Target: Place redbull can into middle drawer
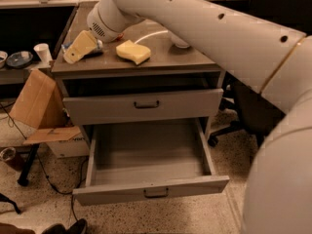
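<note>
The redbull can (99, 45) lies on its side at the left end of the cabinet top, mostly covered; only blue and silver bits show. My gripper (78, 48), tan coloured, is down right over the can at the top's left edge, with the white arm reaching in from the right. The middle drawer (146, 155) is pulled wide out below, its grey floor bare, with its dark bar handle on the front. The drawer above it has a dark gap over it.
A yellow sponge (132, 51) lies on the cabinet top to the right of the can. A white bowl (179, 42) is half hidden behind the arm. A cardboard box (36, 101) leans at the left. An office chair (243, 111) stands at the right.
</note>
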`<state>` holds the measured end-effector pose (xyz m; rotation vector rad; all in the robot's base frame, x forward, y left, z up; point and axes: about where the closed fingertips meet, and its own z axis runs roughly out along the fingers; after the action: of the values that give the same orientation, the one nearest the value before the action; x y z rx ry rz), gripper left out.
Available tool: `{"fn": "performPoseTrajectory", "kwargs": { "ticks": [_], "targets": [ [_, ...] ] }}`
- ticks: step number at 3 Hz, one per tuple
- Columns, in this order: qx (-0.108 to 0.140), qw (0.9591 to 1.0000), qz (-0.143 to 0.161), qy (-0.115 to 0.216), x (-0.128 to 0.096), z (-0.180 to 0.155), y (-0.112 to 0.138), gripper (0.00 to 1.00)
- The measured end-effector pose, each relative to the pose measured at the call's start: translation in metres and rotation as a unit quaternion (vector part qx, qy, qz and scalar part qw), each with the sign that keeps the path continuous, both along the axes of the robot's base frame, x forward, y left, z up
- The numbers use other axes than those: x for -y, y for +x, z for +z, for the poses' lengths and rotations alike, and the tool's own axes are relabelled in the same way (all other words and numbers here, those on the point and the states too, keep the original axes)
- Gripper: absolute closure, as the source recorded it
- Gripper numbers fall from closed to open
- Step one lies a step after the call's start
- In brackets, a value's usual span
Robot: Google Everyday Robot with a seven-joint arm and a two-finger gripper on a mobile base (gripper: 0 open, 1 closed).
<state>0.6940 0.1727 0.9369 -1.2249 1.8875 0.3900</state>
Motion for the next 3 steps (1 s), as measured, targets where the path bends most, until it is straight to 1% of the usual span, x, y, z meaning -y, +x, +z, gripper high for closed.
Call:
{"fn": "performPoseTrajectory", "kwargs": {
  "ticks": [1,2,3],
  "targets": [
    [-0.014,0.9998,-0.011,0.003,-0.024,-0.014,0.015,0.00],
    [-0.027,0.9989,-0.039,0.004,-0.048,-0.033,0.031,0.00],
    [-0.027,0.9989,-0.038,0.004,-0.048,-0.033,0.031,0.00]
  ]
}}
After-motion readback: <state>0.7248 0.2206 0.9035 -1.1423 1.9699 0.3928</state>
